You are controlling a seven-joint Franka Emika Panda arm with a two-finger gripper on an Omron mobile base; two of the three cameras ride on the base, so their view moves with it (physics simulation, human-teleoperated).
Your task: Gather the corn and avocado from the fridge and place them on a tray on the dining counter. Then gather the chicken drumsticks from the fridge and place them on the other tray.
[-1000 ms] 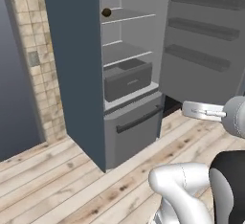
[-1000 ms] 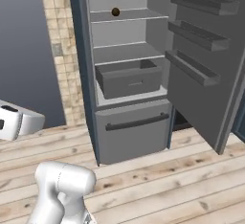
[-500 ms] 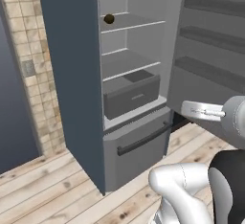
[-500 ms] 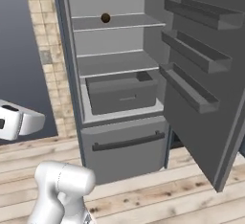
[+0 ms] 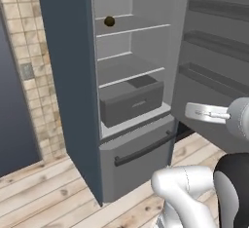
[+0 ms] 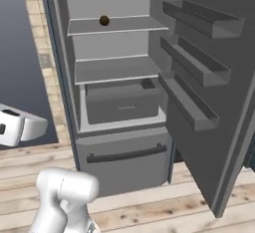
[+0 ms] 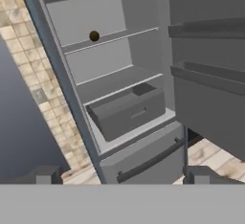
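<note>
The fridge stands open in front of me. A small dark round avocado lies on the upper shelf, near its left side. My gripper is open with nothing between its fingertips, held well short of the fridge and lower than that shelf. The corn, the chicken drumsticks, the trays and the dining counter are out of view.
The fridge door swings out to the right with several door racks. A grey drawer sits on the lowest shelf above a freezer drawer with a dark handle. A tiled wall is left; wooden floor lies below.
The whole picture has shifted: the base has driven closer to the fridge, which now looks larger. The avocado has stayed on its shelf and the gripper has stayed open.
</note>
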